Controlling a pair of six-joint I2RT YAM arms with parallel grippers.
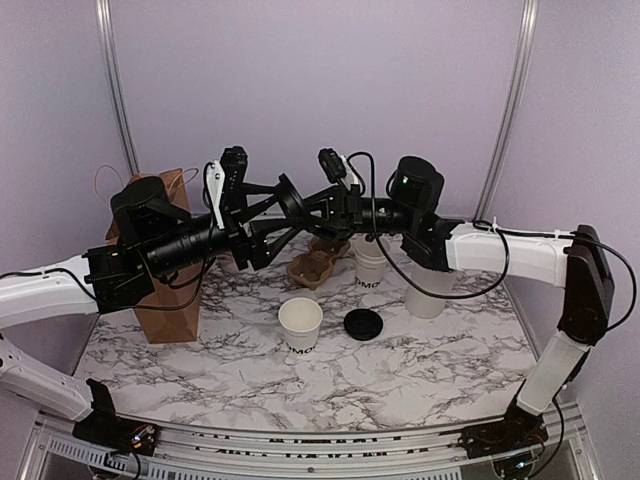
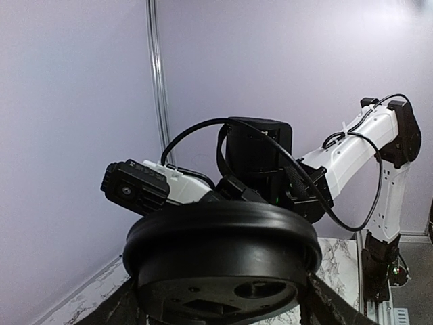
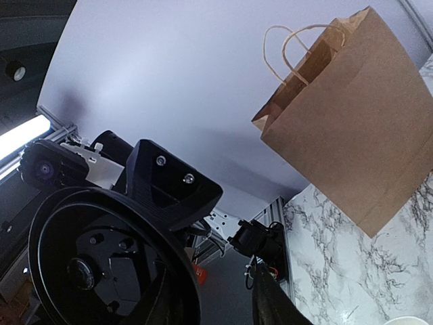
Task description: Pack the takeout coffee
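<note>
A small white paper cup (image 1: 300, 322) with black lettering stands open on the marble table, with a round black lid (image 1: 363, 324) lying flat to its right. High over the table both arms meet around another black lid (image 1: 290, 197), which is tipped on edge. My left gripper (image 1: 272, 213) is shut on this lid (image 2: 223, 257), with a finger on each side of its rim. My right gripper (image 1: 314, 205) is open. In the right wrist view that lid (image 3: 101, 264) lies against the left jaw, and the right finger (image 3: 274, 301) stands clear of it.
A brown paper bag (image 1: 165, 300) with handles stands at the left, also seen in the right wrist view (image 3: 352, 115). A brown cup carrier (image 1: 318, 265), a stack of white cups (image 1: 370, 268) and a taller white cylinder (image 1: 430, 292) sit at the back.
</note>
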